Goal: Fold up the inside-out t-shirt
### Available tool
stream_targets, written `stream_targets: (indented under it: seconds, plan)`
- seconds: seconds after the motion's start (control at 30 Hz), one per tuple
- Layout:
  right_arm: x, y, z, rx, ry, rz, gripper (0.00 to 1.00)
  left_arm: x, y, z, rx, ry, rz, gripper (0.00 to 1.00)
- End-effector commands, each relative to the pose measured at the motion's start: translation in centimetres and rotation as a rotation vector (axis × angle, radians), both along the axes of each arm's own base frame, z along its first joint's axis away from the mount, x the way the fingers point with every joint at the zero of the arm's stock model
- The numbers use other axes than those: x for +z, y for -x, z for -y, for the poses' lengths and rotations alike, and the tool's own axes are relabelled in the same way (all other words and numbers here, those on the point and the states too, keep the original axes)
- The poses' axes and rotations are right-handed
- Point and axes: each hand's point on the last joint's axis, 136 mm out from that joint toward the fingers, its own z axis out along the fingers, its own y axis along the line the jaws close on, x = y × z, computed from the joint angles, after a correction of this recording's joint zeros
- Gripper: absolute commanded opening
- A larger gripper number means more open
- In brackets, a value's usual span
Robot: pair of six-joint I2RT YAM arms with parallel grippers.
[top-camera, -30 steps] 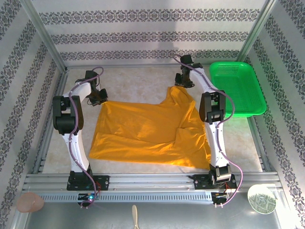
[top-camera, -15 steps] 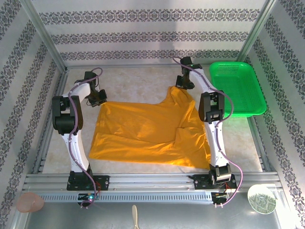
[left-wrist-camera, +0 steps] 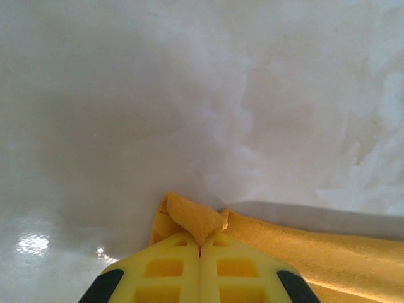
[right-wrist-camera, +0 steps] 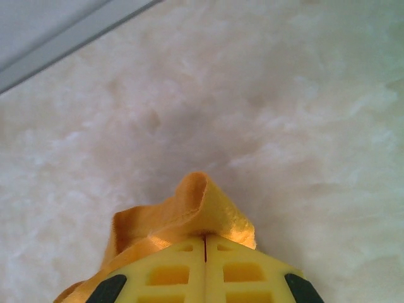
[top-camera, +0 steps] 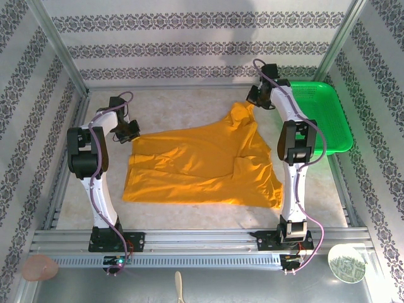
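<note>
Shows the inside-out t-shirt [top-camera: 189, 167] as plain mustard-orange cloth with no print visible, spread mostly flat across the middle of the pale worktop. Runs wide from left to right, with soft creases and a folded sleeve flap right of centre. Rises at the far-right end into a narrow bunched peak. Ends at the far-left corner in a small pinched fold.

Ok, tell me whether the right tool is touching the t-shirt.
Touching. In the right wrist view the right tool, jaws closed, pinches a fold of the t-shirt.
</note>
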Motion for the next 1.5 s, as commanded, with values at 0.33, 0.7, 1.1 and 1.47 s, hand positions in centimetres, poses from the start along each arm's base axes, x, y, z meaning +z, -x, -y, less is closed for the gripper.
stream_targets:
  seconds: [0.33,0.7,1.1,1.47]
  plan:
    - [2.0,1.2,-2.5,0.030,-0.132,0.068,0.00,5.2,-3.5,1.0,0.078,0.152,0.249,0.00]
    - [7.5,4.1,-2.1,-0.007,-0.181,0.184,0.00,9.4,-2.9,1.1,0.137,0.213,0.400,0.00]
    - [8.5,13.7,-1.0,-0.072,-0.205,0.229,0.00,9.3,1.0,-0.8,0.200,0.209,0.388,0.00]
    - [7.3,24.0,-0.5,-0.116,-0.207,0.235,0.00,7.4,3.2,-1.5,0.243,0.231,0.357,0.00]
